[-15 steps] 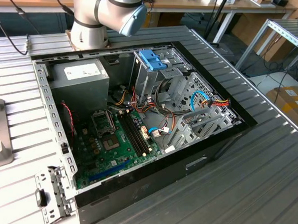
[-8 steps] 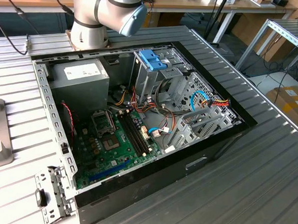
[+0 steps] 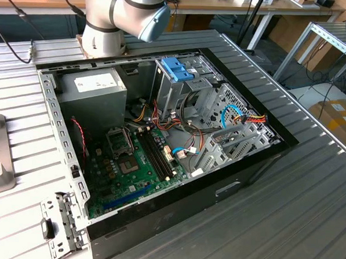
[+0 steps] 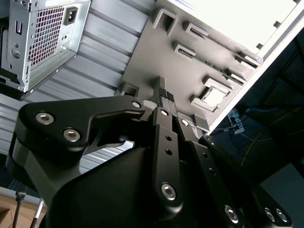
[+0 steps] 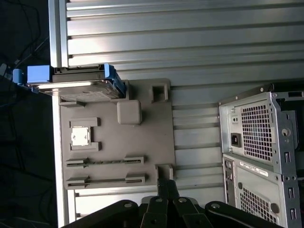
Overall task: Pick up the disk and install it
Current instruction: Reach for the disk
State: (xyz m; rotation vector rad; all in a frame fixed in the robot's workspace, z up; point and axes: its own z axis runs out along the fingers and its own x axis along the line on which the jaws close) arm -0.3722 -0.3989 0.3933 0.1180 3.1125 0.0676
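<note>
In both wrist views the black metal gripper had its two fingers pressed together, with nothing between them. It hung over the near edge of a flat grey plastic fixture plate with raised slots and brackets. The plate lay on the ribbed silver aluminium table. At the plate's end farthest from the gripper, by the table's edge, sat the flat silver-grey metal disk with bright blue plastic rails, well apart from the fingers. Beside the plate stood the perforated rear of the grey metal computer case. In the exterior view the case lay open on its side. Inside it were a green motherboard, a grey power-supply box and, farther back, a blue plastic clip on the metal drive cage. Beyond the case rose the arm's pale grey base.
</note>
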